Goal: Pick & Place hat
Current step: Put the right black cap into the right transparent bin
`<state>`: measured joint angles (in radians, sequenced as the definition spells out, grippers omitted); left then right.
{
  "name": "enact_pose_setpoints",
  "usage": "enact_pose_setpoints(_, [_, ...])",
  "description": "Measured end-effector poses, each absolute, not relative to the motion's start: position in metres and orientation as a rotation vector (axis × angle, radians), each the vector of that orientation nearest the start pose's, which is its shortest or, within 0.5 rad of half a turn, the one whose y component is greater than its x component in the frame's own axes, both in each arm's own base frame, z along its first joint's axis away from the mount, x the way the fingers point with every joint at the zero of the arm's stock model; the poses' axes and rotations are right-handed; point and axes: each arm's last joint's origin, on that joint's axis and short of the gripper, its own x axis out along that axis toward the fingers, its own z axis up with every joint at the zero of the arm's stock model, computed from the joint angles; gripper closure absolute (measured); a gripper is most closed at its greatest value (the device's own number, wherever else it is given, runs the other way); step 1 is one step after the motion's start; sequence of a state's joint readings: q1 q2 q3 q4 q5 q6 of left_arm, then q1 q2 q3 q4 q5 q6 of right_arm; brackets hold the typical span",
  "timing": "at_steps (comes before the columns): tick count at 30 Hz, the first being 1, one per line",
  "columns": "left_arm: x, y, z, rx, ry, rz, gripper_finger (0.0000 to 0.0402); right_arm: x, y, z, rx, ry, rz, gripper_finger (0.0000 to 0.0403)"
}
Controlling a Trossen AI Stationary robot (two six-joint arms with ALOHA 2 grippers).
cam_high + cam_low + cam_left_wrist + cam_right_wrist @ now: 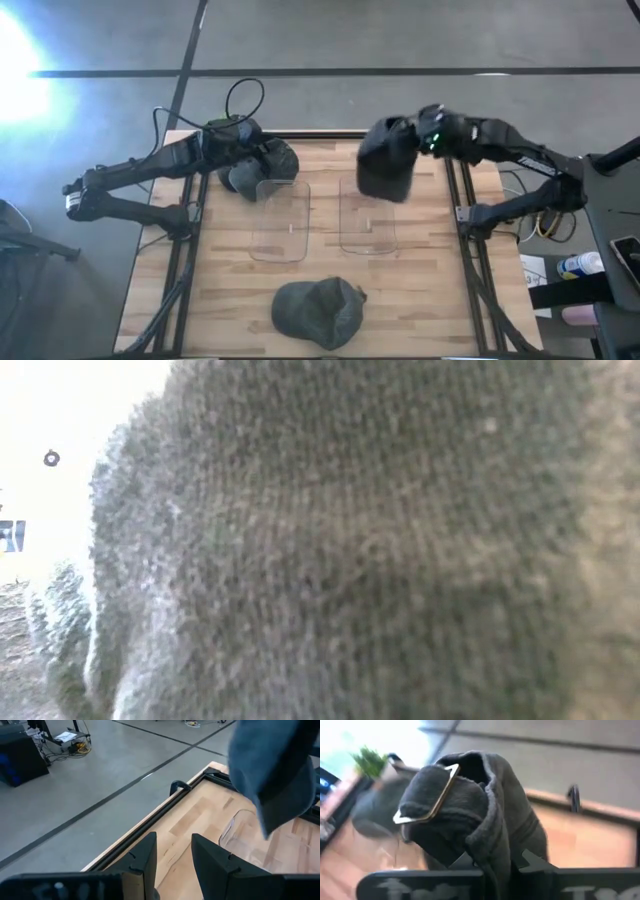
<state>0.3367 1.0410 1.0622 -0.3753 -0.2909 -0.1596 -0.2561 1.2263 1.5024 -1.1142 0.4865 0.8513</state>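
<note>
Dark knit hat point(386, 160) hanging crumpled in the air over right clear tray's far end, gold buckle point(427, 797) on its fold

Two clear plastic bins point(281, 220) point(366, 217) sit side by side on the wooden table point(230, 290).

This looks like a robotics lab or workshop hall. A wooden table top point(400, 300) in a black metal frame point(184, 270) stands on a wide, bare grey concrete floor point(330, 35) marked with dark lines point(300, 72). Loose cables point(240, 95) trail off the table's far left corner. In the left wrist view, more cables and papers point(67, 737) lie on the floor beside a dark cabinet point(20, 757). A phone lies on a side stand at the right.
</note>
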Motion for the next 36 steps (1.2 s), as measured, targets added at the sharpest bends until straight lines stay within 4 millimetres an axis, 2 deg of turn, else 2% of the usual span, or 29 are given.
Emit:
enact_pose_setpoints(3, [0.204,0.08,0.362,-0.162,0.319,0.649,0.0287,0.209,-0.052,0.393,0.731,0.57,-1.042,0.0394])
enact_pose_setpoints(10, [0.204,0.08,0.361,-0.161,0.333,0.648,0.0287,0.238,-0.017,0.367,0.895,0.59,-1.053,0.0394])
enact_pose_setpoints(14, [0.204,0.08,0.361,-0.161,0.337,0.646,0.0287,0.252,-0.004,0.355,0.951,0.608,-1.085,0.0394])
enact_pose_setpoints(22, [0.202,0.079,0.355,-0.166,0.402,0.624,0.0287,0.285,0.005,0.314,0.998,0.807,-1.149,0.0394])
enact_pose_setpoints(29, [0.2,0.072,0.347,-0.165,0.501,0.584,0.0287,0.312,0.01,0.279,0.96,0.936,-1.163,0.0392])
enact_pose_setpoints(32, [0.201,0.065,0.344,-0.141,0.542,0.548,0.0287,0.319,0.014,0.271,0.955,0.943,-1.137,0.0375])
enact_pose_setpoints(36, [0.203,0.053,0.343,-0.107,0.562,0.503,0.0287,0.321,0.018,0.275,0.942,0.926,-1.111,0.032])
